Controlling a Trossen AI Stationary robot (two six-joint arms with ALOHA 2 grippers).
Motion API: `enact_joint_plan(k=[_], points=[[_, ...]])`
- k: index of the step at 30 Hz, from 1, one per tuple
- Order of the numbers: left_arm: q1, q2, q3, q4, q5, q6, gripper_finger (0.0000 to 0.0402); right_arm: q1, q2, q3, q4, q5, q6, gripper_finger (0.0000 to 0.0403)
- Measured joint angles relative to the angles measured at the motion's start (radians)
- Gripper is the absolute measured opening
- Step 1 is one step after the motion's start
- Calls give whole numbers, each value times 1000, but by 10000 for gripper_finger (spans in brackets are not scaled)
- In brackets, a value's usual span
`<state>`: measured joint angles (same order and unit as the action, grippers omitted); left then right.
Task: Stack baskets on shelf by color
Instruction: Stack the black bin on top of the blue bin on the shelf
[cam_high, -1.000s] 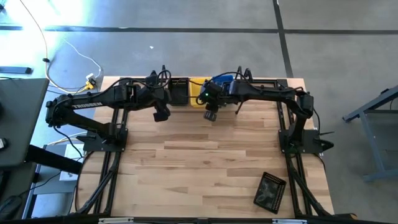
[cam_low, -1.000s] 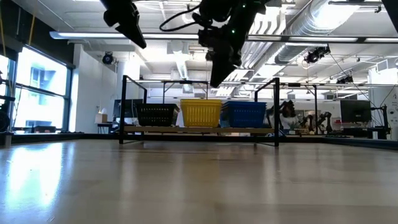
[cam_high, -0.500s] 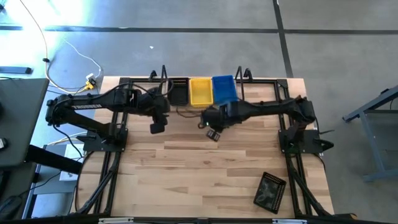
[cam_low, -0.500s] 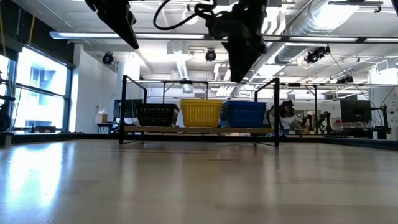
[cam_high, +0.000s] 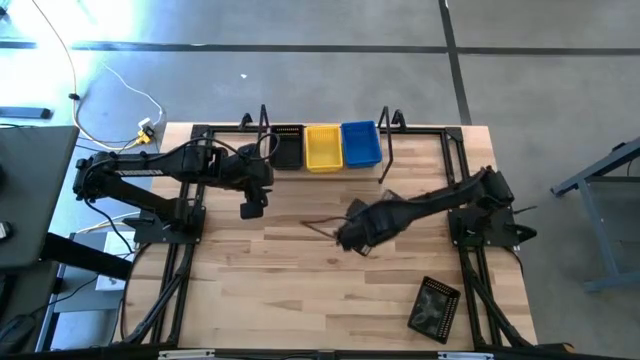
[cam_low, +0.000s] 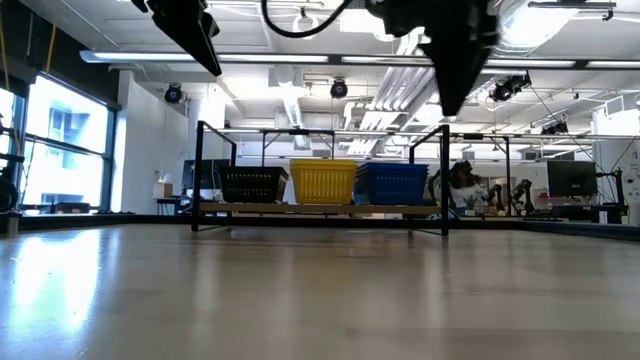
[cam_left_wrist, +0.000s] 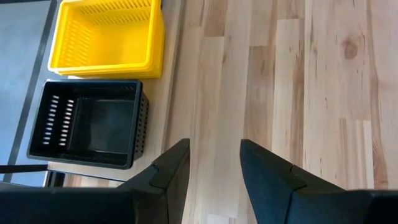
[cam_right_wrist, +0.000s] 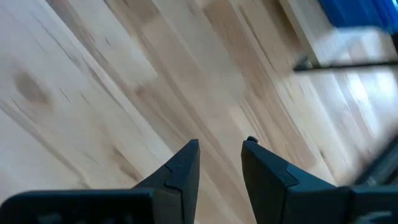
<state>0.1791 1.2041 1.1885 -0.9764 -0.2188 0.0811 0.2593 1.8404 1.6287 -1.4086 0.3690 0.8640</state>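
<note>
On the shelf (cam_low: 320, 209) at the table's far edge stand black baskets (cam_high: 288, 146), yellow baskets (cam_high: 323, 146) and blue baskets (cam_high: 361, 143), side by side on its wooden board. One more black basket (cam_high: 436, 308) lies on the table near the front right corner. My left gripper (cam_high: 251, 208) hangs open above the table just in front of the black baskets (cam_left_wrist: 87, 123) on the shelf, with nothing between its fingers. My right gripper (cam_high: 352, 240) hangs open over the table's middle, holding nothing.
A black tabletop frame (cam_high: 190, 225) runs along both sides of the table and carries the arm bases. The bare wooden tabletop (cam_high: 300, 290) stretches in front of both grippers. White cables (cam_high: 120, 90) lie on the floor beyond the far left corner.
My right gripper has swung away from the blue baskets on the shelf toward the table's near edge and a little to the right, rolling at the wrist as it went. My left gripper has turned slightly, staying in front of the shelf. The baskets have not moved.
</note>
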Motion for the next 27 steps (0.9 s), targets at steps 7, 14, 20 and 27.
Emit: enact_joint_plan(k=[7, 14, 20, 27], points=[[0, 0, 0, 0, -1, 0, 130, 119, -10, -8, -165, 3, 204, 106], [4, 0, 0, 9, -1, 7, 130, 259, -127, -164, -154, -47, 519, 106], [4, 0, 0, 17, -18, 8, 130, 382, -199, -231, -117, -109, 788, 106], [4, 0, 0, 17, -28, -1, 130, 503, -212, -239, -112, -218, 1138, 106]])
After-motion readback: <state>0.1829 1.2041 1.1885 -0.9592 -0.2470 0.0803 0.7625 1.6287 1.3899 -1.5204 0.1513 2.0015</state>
